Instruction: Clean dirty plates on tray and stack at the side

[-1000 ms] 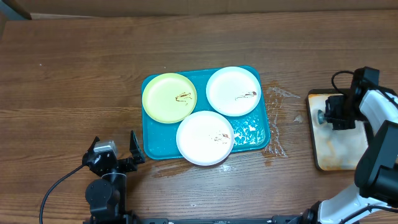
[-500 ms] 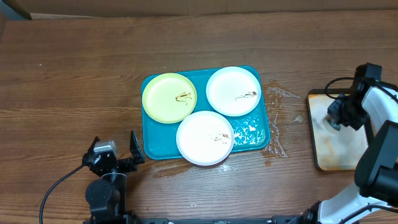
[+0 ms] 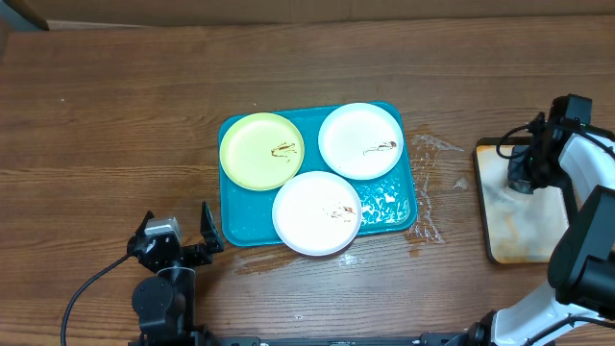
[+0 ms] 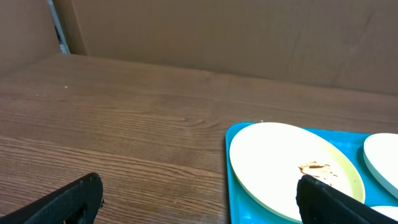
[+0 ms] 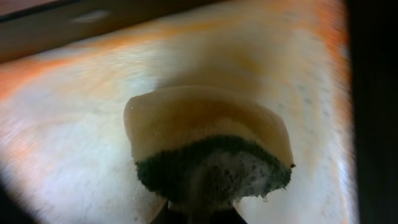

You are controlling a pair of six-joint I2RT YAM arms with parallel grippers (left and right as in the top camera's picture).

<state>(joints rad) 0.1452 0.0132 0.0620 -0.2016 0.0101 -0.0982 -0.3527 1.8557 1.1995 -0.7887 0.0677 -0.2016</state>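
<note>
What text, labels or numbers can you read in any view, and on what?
None: no readable text in any view.
plates: brown smears only, no writing.
tray, side tray, sponge, table: unmarked.
arms: any marking is too small to read.

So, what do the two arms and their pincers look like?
The left arm is black, as is the left pincer, with a grey block behind and a trailing black cable. The right arm has white shells and black joints; the right pincer is black.
</note>
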